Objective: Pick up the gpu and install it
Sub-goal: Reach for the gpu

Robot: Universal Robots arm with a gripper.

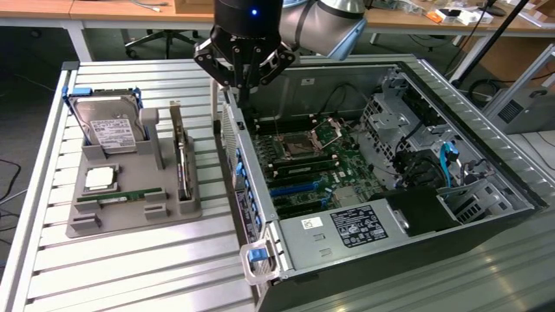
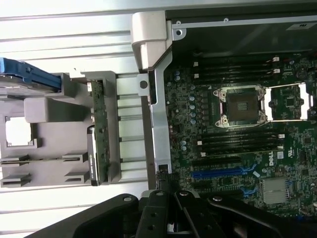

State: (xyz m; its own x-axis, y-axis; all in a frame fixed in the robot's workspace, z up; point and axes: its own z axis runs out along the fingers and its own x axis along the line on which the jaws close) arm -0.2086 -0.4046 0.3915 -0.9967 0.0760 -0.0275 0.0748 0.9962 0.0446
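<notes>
The gpu (image 1: 180, 155) stands on its long edge in a slot of the grey holder tray (image 1: 130, 221), at the exterior view's left of the open computer case (image 1: 381, 195). It is a thin dark board with a silvery bracket. In the wrist view the gpu (image 2: 99, 134) shows edge-on in the same holder (image 2: 44, 124). My gripper (image 1: 245, 86) hangs above the far end of the case's left wall, between the holder and the motherboard (image 1: 312, 156). It is shut with nothing in it. The black fingers (image 2: 163, 208) meet over the case wall (image 2: 159, 124).
A silver hard drive (image 1: 108, 127) with blue rails, a square chip (image 1: 100, 177) and a green RAM stick (image 1: 121, 195) share the holder. Blue expansion slots (image 2: 223, 172) lie on the motherboard (image 2: 237, 148) beside the CPU socket (image 2: 241, 105). The power supply (image 1: 355, 227) fills the case's near corner.
</notes>
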